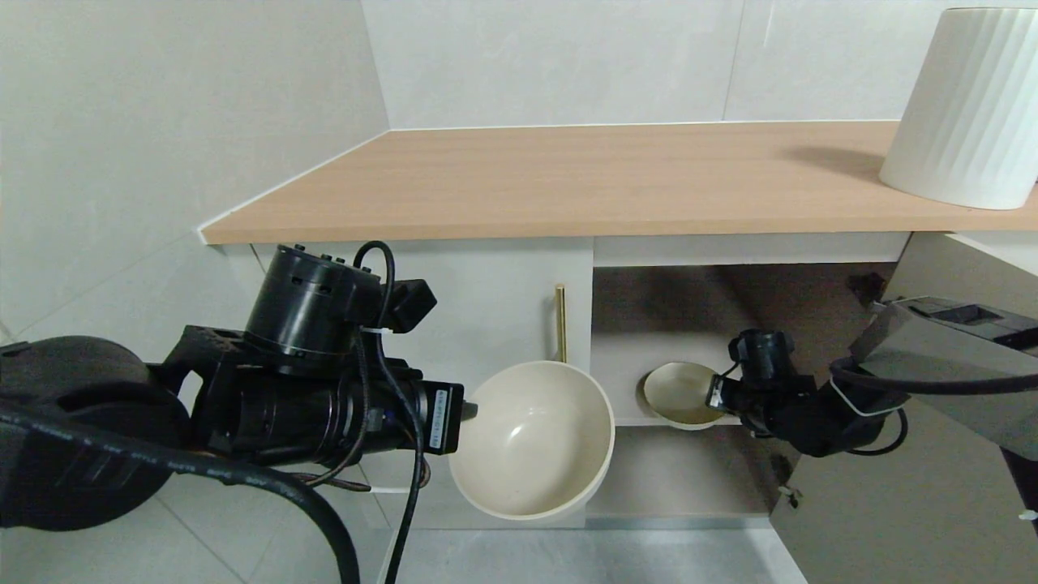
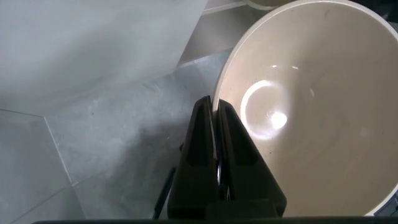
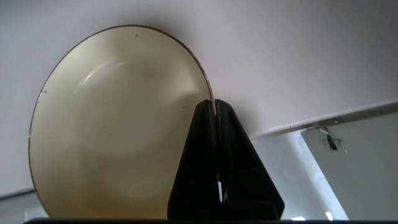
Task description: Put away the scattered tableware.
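No legible text (arm label (image 1: pixel 442 418) too small)

My left gripper (image 2: pixel 214 121) and right gripper (image 3: pixel 213 112) are black. I record the bowl (image 1: pixel 531 438) plain cream, the plate (image 1: pixel 681 393) pale cream with thin dark rim, the countertop (image 1: pixel 568 178) light wood-grain, the ribbed container (image 1: pixel 969 105) white.

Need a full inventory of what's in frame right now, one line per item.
bowl: 1, cream, gripped by its rim in front of the closed cabinet door
plate: 1, cream, gripped by its rim at the open cabinet's shelf
ribbed container: 1, white, on the countertop's right end
countertop: 1, wood-brown, above the cabinet
handle: 1, gold, upright on the closed door
left gripper: 1, black, shut on the bowl
right gripper: 1, black, shut on the plate
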Motion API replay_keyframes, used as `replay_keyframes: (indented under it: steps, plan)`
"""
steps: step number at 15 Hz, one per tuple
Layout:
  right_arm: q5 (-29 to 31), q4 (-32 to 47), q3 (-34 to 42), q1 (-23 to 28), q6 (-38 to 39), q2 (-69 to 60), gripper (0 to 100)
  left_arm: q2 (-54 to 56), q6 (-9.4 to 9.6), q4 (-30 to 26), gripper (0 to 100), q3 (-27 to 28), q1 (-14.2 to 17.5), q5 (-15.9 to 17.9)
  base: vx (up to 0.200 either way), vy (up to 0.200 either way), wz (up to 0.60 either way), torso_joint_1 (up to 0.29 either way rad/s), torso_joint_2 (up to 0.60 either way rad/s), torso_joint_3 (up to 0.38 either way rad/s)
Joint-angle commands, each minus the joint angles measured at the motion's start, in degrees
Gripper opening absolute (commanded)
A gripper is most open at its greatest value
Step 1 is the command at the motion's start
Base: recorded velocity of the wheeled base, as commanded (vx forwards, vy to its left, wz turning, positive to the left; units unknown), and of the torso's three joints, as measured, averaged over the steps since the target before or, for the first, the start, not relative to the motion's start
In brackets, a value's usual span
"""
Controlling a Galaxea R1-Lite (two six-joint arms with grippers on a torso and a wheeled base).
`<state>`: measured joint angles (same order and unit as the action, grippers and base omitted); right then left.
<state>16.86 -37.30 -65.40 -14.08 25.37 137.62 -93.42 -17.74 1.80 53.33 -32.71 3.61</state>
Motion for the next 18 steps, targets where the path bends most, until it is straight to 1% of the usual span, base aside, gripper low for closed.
replay_keyframes:
  steps: [1, 8, 13, 18]
  plan:
    - [0.0, 0.2, -1.6, 0.1, 0.2, 1.4, 0, -0.1, -0.02, 0.0, 0, 0.0, -0.1, 0.0, 0.000, 0.000, 0.00, 0.000, 0.00, 0.000]
    - [0.4, 0.4, -5.0, 0.9, 1.2, 3.4, 0, -0.3, -0.02, 0.0, 0, -0.3, -0.3, -0.1, 0.000, 0.000, 0.00, 0.000, 0.00, 0.000]
    - [0.9, 2.0, -9.6, 1.7, 1.2, 5.1, 0, -1.2, -0.02, 0.1, 0, -0.3, -0.3, -0.1, 0.000, 0.000, 0.00, 0.000, 0.00, 0.000]
    - [1.3, 2.2, -10.4, 2.0, 1.2, 5.6, 0, -1.4, -0.02, 0.0, 0, -0.3, -0.3, -0.2, 0.000, 0.000, 0.00, 0.000, 0.00, 0.000]
